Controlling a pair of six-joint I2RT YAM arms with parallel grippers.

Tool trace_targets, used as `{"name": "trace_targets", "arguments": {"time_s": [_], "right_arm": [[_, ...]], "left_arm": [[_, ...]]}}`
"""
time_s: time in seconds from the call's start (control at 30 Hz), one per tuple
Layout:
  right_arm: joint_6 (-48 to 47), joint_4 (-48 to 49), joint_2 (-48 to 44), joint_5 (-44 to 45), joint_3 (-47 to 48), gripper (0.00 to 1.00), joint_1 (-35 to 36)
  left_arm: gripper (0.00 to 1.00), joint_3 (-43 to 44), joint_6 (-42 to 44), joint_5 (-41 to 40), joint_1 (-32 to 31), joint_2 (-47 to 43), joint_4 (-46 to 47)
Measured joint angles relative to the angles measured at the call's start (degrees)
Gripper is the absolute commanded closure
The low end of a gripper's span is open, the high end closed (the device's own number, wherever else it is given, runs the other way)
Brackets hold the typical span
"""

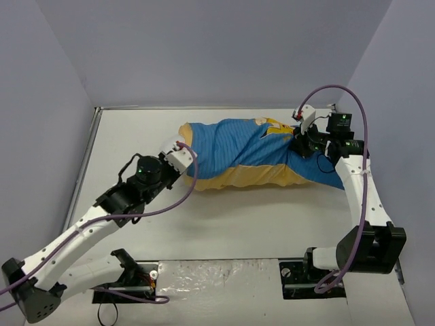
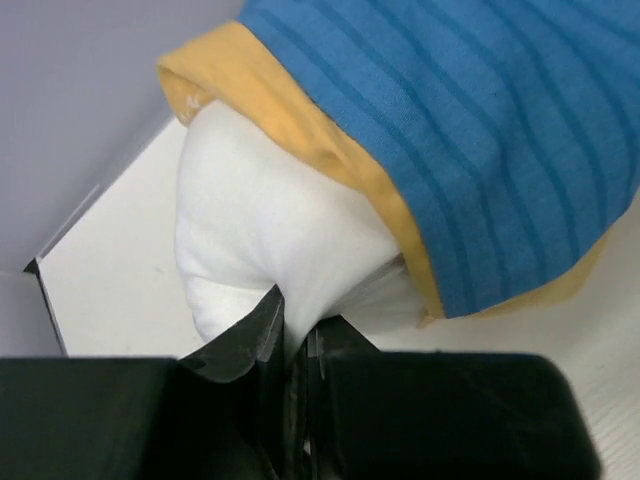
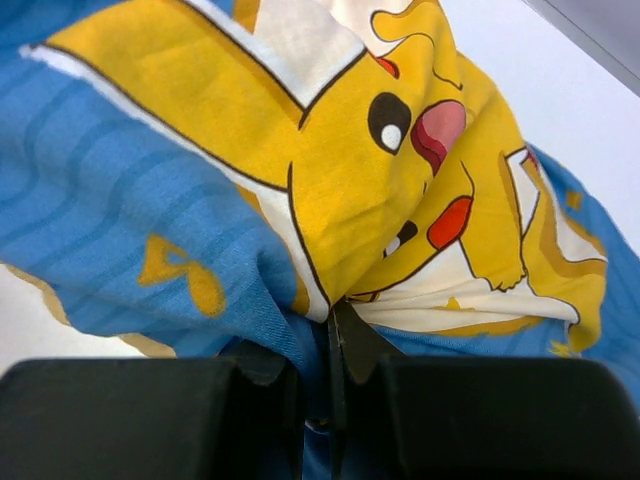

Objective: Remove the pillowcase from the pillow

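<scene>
The blue striped pillowcase (image 1: 245,151) with its yellow cartoon lies across the middle of the table, mustard lining showing along its near edge. The white pillow (image 2: 270,230) bulges out of the case's open left end. My left gripper (image 2: 296,325) is shut on a pinch of that white pillow, right beside the case's yellow hem (image 2: 300,130). At the right end, my right gripper (image 3: 330,320) is shut on a fold of the pillowcase (image 3: 200,180) just under the cartoon face. In the top view both grippers, left (image 1: 182,151) and right (image 1: 299,139), sit at opposite ends of the bundle.
Grey walls enclose the white table (image 1: 224,217) on three sides; its back edge runs just behind the bundle. The arm bases (image 1: 129,282) and a foil-like strip (image 1: 217,278) sit at the near edge. Purple cables loop over both arms.
</scene>
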Motion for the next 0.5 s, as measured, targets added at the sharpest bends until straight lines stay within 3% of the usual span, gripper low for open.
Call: {"name": "trace_targets", "arguments": {"time_s": [0.1, 0.13, 0.23, 0.4, 0.5], "right_arm": [[-1.03, -4.22, -0.92, -0.9, 2.67, 0.85, 0.0], [-1.09, -5.07, -1.46, -1.18, 3.54, 0.7, 0.02], [-1.42, -6.97, -4.22, -1.44, 6.1, 0.44, 0.07], [-3.02, -10.21, -8.07, 0.22, 10.12, 0.21, 0.11], [-6.25, -13.75, -10.23, 1.99, 11.06, 0.18, 0.11]], "left_arm": [[0.98, 3.78, -3.54, 3.17, 0.57, -4.55, -1.7], [0.98, 5.16, -4.74, 4.07, 0.83, -5.68, -2.01], [0.98, 8.28, -7.56, 5.57, 1.88, -7.32, -2.32], [0.98, 8.76, -11.52, 8.94, 7.41, -5.62, -4.04], [0.98, 8.09, -14.93, 13.22, 12.81, -2.67, -4.66]]}}
